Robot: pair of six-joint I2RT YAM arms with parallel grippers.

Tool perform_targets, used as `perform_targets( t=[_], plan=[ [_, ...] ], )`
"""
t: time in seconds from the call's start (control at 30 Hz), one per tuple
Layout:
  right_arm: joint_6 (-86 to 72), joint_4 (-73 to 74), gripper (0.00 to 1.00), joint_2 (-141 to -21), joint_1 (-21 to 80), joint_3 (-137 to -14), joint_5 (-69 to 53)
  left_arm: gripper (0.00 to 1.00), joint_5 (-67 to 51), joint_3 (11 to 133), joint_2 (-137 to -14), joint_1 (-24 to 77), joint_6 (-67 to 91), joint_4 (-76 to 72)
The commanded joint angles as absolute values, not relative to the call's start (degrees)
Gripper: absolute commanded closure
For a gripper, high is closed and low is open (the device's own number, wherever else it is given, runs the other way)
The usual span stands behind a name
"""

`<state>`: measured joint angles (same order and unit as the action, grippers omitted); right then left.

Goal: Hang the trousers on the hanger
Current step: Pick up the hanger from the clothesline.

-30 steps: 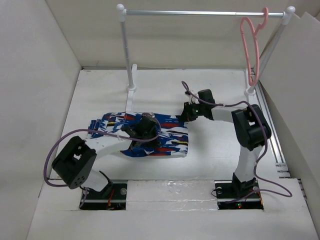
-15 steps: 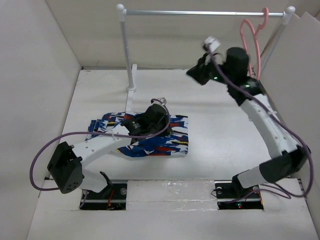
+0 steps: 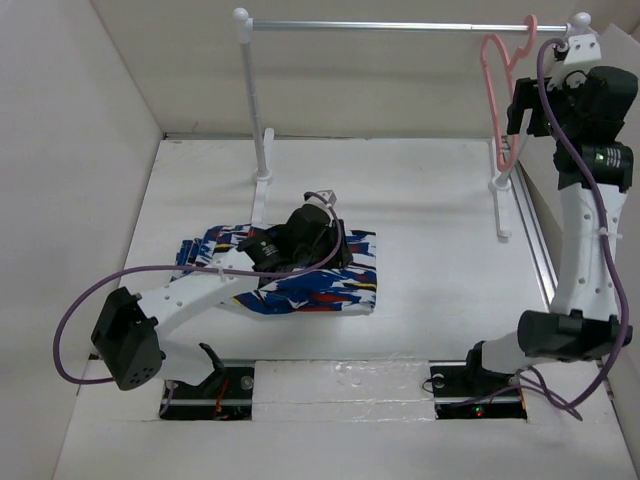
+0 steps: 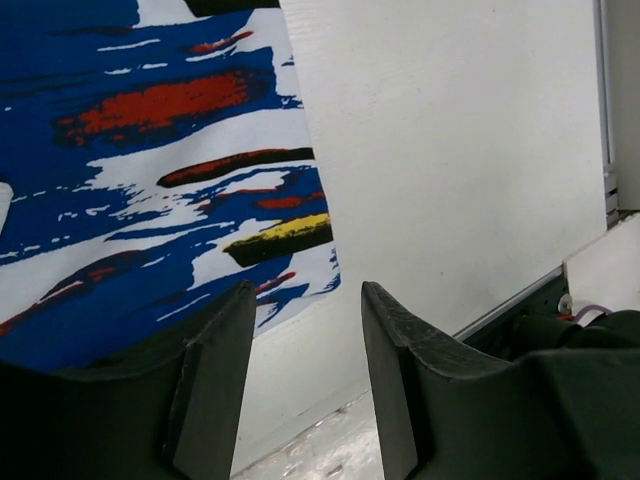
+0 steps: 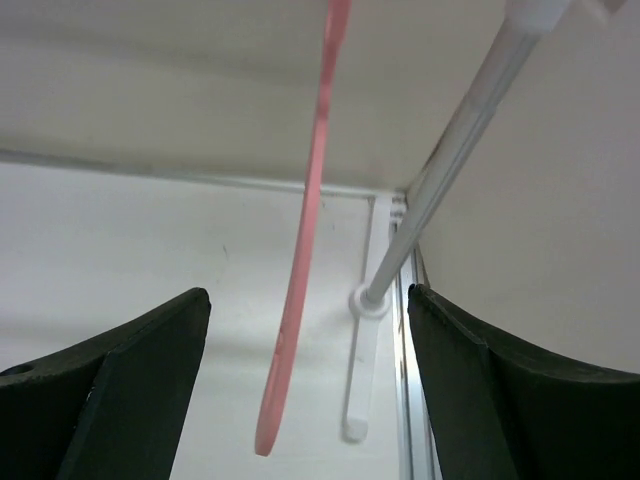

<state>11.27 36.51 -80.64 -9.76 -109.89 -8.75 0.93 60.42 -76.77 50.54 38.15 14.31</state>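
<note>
Trousers (image 3: pixel 330 292) lie folded flat on worktop (image 3: pixel 430 220), left of centre. Left tool (image 4: pixel 300 330) released, fingers apart over cloth edge, nothing between; likely lining up for pinch. Hanger (image 3: pixel 498 100) hangs by hook on rail (image 3: pixel 400 25), far right. Right tool (image 5: pixel 305 350) raised beside it, spread wide, hanger framed between fingers, untouched; probably to fetch it.
</note>
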Motion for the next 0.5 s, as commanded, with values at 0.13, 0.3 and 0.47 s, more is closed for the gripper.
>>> perform_targets(
  t=[0.13,0.3,0.47],
  plan=[
    [13.2,38.7,0.17,-84.4,-11.8,-106.1,-8.3,0.57,0.8,57.7,-73.6,50.7,37.5,13.6],
    [13.3,36.8,0.35,-85.6,-11.8,-104.6,-8.8,0.60,0.8,56.3,-73.1,50.7,38.5,13.1],
    [12.4,33.1,0.96,-83.9,-11.8,-102.0,-7.6,0.76,1.4,55.7,-72.5,50.7,39.3,12.9]
  ],
)
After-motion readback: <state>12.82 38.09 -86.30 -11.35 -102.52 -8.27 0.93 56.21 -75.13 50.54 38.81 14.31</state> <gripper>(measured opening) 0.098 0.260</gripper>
